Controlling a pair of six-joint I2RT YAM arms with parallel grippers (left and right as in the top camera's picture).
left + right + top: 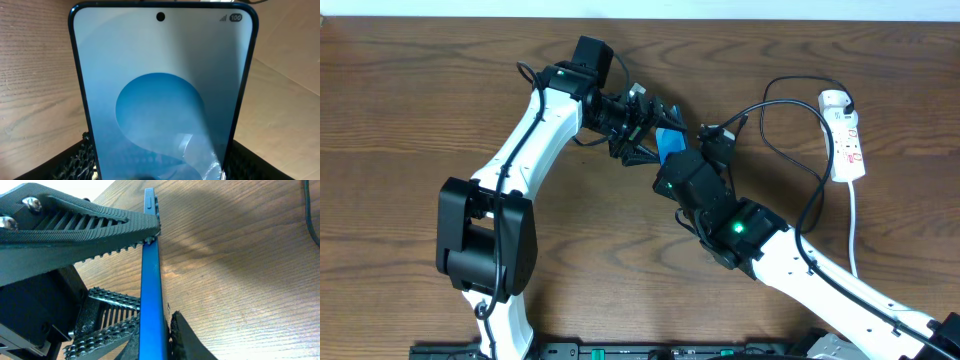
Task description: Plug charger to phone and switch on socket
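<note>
The phone (669, 143), slim with a cyan-blue screen, is held off the table between both arms. My left gripper (653, 132) is shut on it; in the left wrist view the phone's screen (160, 100) fills the frame, with the gripper (159, 172) clamping its side edges. My right gripper (678, 162) is shut on the phone's lower end; in the right wrist view the gripper (161, 342) pinches the phone (151, 280), seen edge-on. The black charger cable (817, 190) loops on the table to the right; its plug tip shows just beyond my right gripper. The white socket strip (849, 147) lies at the far right.
A white adapter (835, 100) sits at the strip's far end, where the black cable starts. The strip's white cord (853, 230) runs towards the front edge. The wooden table (410, 110) carries nothing else. A stretch of black cable (312, 215) crosses the right wrist view's corner.
</note>
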